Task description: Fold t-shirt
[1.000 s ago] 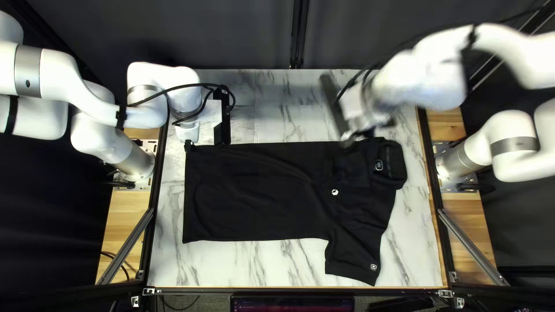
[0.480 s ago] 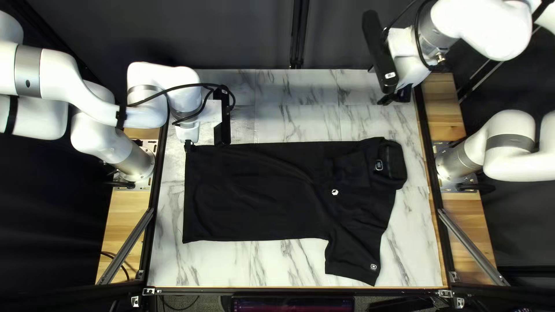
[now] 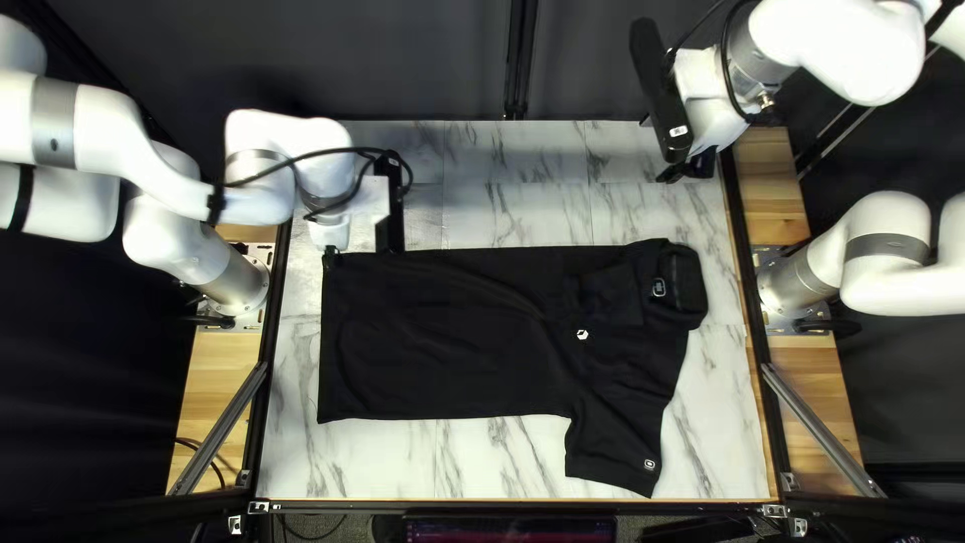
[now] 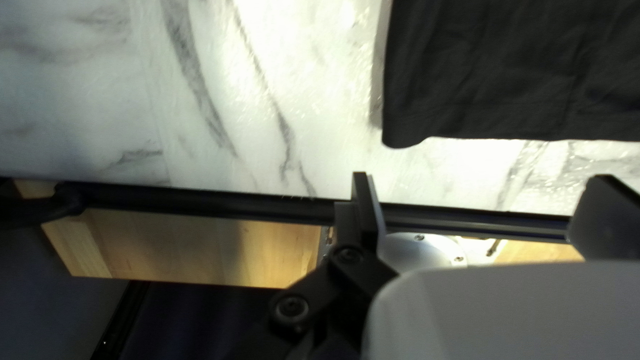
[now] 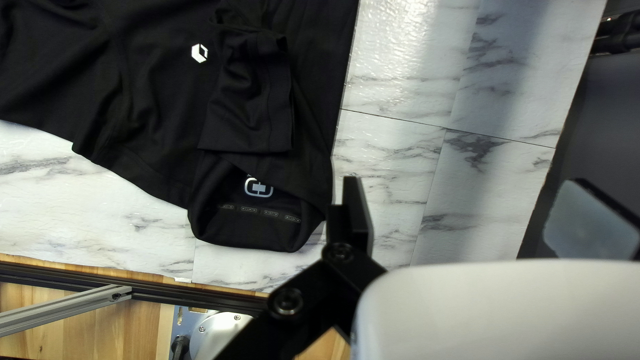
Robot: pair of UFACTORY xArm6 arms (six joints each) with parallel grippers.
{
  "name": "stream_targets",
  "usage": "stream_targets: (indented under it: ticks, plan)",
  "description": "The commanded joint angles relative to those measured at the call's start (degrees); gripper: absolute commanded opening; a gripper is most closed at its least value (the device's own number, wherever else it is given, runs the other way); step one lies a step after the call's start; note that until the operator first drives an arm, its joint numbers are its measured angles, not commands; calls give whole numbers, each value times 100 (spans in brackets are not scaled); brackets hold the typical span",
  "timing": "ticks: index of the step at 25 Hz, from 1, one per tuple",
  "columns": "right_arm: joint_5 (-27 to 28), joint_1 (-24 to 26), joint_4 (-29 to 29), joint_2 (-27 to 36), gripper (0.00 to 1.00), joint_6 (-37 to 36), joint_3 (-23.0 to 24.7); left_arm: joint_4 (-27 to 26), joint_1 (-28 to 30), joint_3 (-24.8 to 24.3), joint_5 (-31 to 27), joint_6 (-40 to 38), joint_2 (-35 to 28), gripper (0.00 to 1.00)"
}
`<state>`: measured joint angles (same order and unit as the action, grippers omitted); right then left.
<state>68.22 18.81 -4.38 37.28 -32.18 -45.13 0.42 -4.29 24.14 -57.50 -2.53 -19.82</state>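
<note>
- Top left view: t-shirt (image 3: 452,337) across the bench (image 3: 513,201), hem toward its left edge, collar (image 3: 686,282) toward its right.
- Only my right wrist view shows small printed strips (image 5: 250,211) inside the collar.
- White emblem (image 3: 582,335) on the chest.
- Left pincer (image 3: 331,257), spread, near the hem's far corner.
- Right pincer (image 3: 688,169), spread, by the bench's far right corner.

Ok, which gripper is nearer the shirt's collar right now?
Right. The right gripper hangs open beyond the collar, toward the table's far edge; the left gripper is at the shirt's other end, by the hem's far corner.
</note>
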Motion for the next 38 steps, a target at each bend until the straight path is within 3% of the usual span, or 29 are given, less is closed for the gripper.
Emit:
stream_targets:
  ticks: [1, 8, 14, 34, 35, 37, 38]
  plan:
    - [0, 0, 0, 0, 100, 0, 0, -54, 345, -138, 238, -450, 131, 100]
    - [0, 0, 0, 0, 100, 0, 0, -106, 956, -585, 688, -1133, 181, 100]
    - [0, 0, 0, 0, 100, 0, 0, -78, 1707, -757, 599, -1978, -6, 100]
    - [0, 0, 0, 0, 100, 0, 0, -69, 1564, -897, 1373, -1932, 566, 96]
    - [0, 0, 0, 0, 100, 0, 0, -74, 1558, -898, 1390, -1920, 576, 93]
    - [0, 0, 0, 0, 100, 0, 0, -81, 1520, -919, 1403, -1883, 560, 68]
    - [0, 0, 0, 0, 100, 0, 0, -83, 1506, -927, 1396, -1873, 545, 31]
